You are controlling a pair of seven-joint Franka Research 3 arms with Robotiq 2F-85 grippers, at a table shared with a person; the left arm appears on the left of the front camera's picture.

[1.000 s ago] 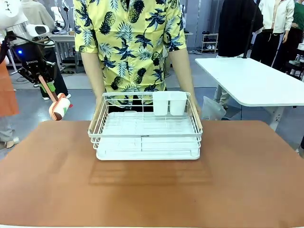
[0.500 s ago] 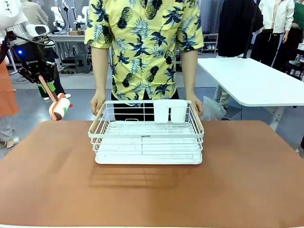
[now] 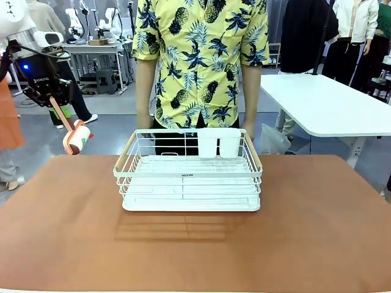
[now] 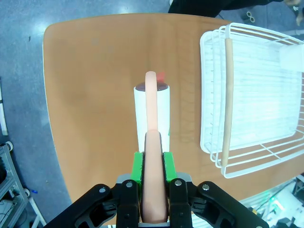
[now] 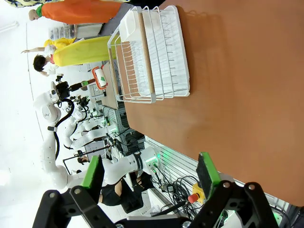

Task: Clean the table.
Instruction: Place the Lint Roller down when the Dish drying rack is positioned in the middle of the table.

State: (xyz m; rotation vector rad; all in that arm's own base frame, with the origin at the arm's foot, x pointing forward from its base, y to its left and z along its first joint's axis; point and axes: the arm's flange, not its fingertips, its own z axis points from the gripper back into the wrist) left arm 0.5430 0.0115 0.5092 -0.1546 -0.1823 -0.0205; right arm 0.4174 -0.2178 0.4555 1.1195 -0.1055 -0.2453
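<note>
Lint roller held ready above the tabletop's left end, rack in the middle

Front view: the left pincer (image 3: pixel 58 105) was clenched on the handle of a lint roller (image 3: pixel 76 138), hanging above the tabletop (image 3: pixel 195 244) at its far left corner; a white dish rack (image 3: pixel 188 172) stood mid-tabletop with two white cups (image 3: pixel 218 145) on its far rail, a person's hand (image 3: pixel 249 135) just behind it; left wrist view: the roller drum (image 4: pixel 151 111) hung clear of the brown surface, rack to one side; to roll well, I judge the drum should come down flat and travel in straight overlapping passes, skirting the rack, which blocks the centre until moved; right wrist view: the right pincer (image 5: pixel 149 176) stood released, grasping nothing, high over the tabletop edge (image 5: pixel 161 137).
</note>
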